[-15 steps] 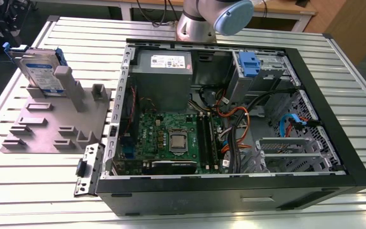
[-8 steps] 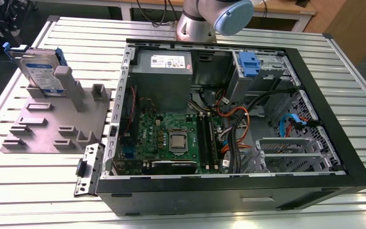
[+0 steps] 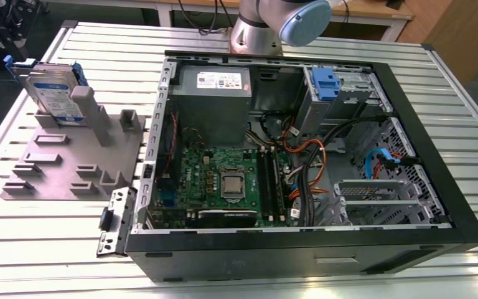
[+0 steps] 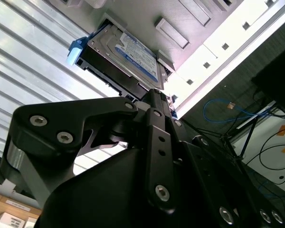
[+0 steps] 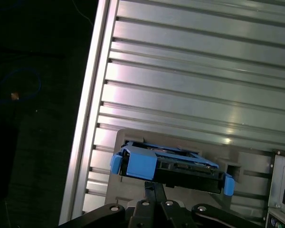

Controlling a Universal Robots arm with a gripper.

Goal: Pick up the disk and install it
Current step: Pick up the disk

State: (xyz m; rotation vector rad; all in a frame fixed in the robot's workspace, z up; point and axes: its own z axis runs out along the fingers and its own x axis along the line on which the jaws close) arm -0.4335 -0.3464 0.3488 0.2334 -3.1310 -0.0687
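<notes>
DISK WAITS IN ITS STAND. At the upper left of the exterior view, the disk is seen standing on edge in a slot of a grey fixture block. Its labelled face is turned toward the camera and its blue rails show at the top. A grey post rises just beside it. The drive has not been lifted.

At the lower centre of the first wrist view, the gripper is pictured close to the disk. Its tips appear drawn together on nothing and are lined up with the middle of the drive's near edge.

The step in hand is judged to be the approach for the pick. For it to be done well, the jaws would need to be spread wider than the drive is thick. They would then be set squarely on the flat faces, midway between the rails. The drive would be drawn straight out of the slot so that it is not wedged against the post.

Everything is carried on a ribbed aluminium table. From the centre to the right of the frame, an open computer case is laid on its side. A grey power supply and a blue latch are seen along its upper edge. The arm's base is mounted at top centre. Wooden furniture is glimpsed at the upper right.
</notes>
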